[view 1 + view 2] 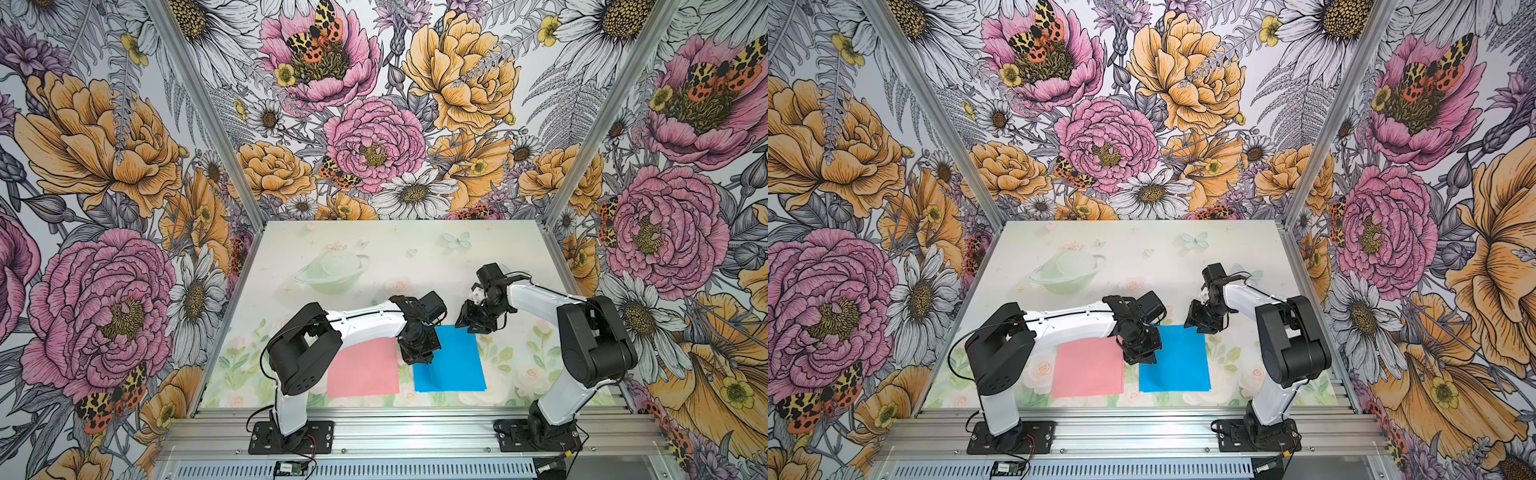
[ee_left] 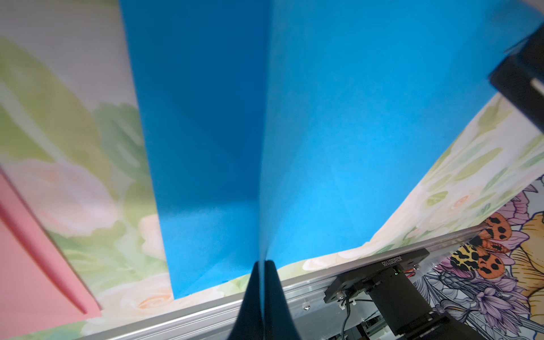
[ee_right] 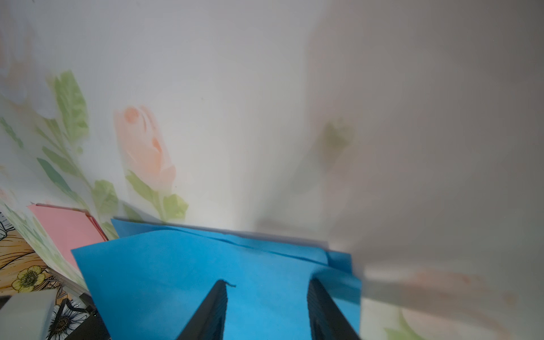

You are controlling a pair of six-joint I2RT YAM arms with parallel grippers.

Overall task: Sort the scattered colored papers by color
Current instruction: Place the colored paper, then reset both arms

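Blue papers [image 1: 453,365] — left gripper [image 2: 263,263] pinches one sheet's nine-o'clock edge; right gripper [image 3: 268,282], jaws spread, over their one-o'clock corner — open tabletop [image 1: 415,266] toward twelve.

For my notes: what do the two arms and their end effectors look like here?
The left arm and right arm match: white rounded shells, bulky black joint housings, black base plates on an aluminium rail. Thin black cables loop by the joints. The left end effector and right end effector have slim black tapered fingers.
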